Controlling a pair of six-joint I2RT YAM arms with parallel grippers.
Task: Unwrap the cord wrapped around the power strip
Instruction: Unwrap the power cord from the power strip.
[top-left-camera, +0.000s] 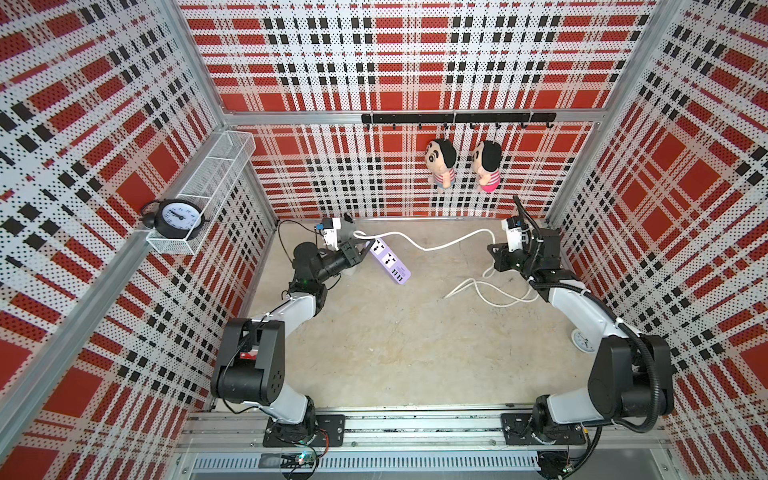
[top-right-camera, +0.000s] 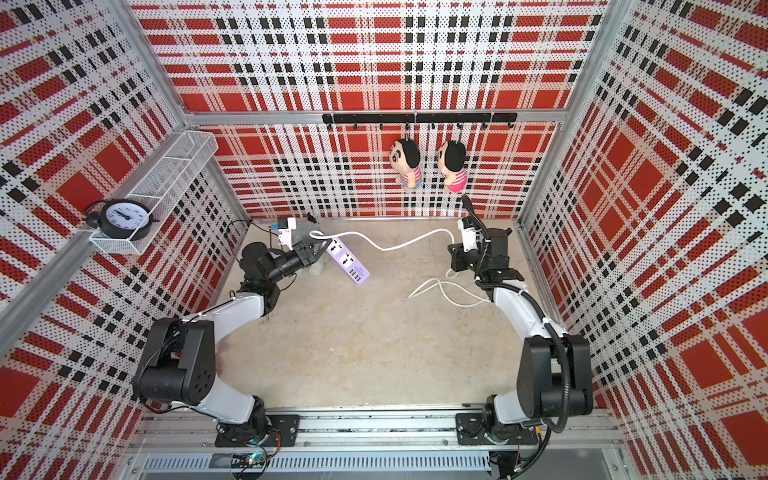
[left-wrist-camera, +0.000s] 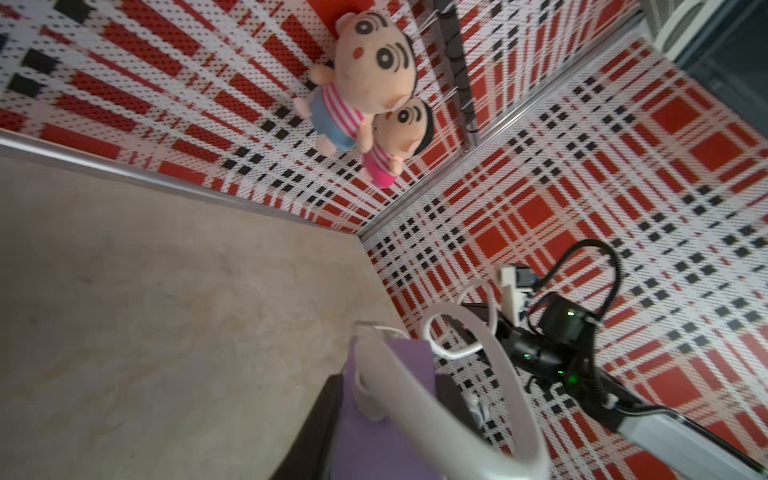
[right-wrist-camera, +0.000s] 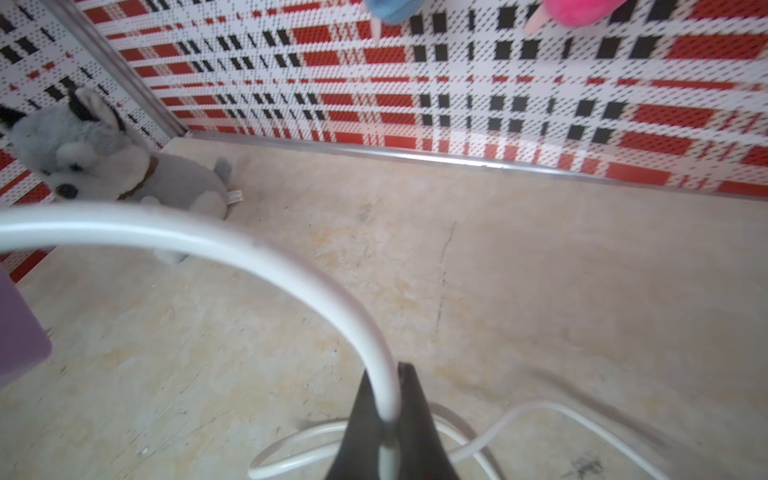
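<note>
The lavender power strip (top-left-camera: 390, 262) (top-right-camera: 347, 260) is held slantwise over the back left of the floor, sockets facing up. My left gripper (top-left-camera: 360, 252) (top-right-camera: 319, 251) is shut on its far end; in the left wrist view the purple body (left-wrist-camera: 382, 432) sits between the dark fingers (left-wrist-camera: 320, 424). The white cord (top-left-camera: 436, 247) (top-right-camera: 395, 248) leaves that end in a small loop and hangs across to my right gripper (top-left-camera: 494, 254) (top-right-camera: 454, 254). That gripper (right-wrist-camera: 388, 401) is shut on the cord (right-wrist-camera: 249, 245). Below it, slack cord lies in loose loops (top-left-camera: 490, 293) on the floor.
A grey husky plush (right-wrist-camera: 104, 166) sits in the back left corner behind the strip. Two dolls (top-left-camera: 442, 162) (top-left-camera: 487, 165) hang from a hook rail on the back wall. A black clock (top-left-camera: 178, 216) stands in a wire basket on the left wall. A white round object (top-left-camera: 584, 341) lies by the right wall.
</note>
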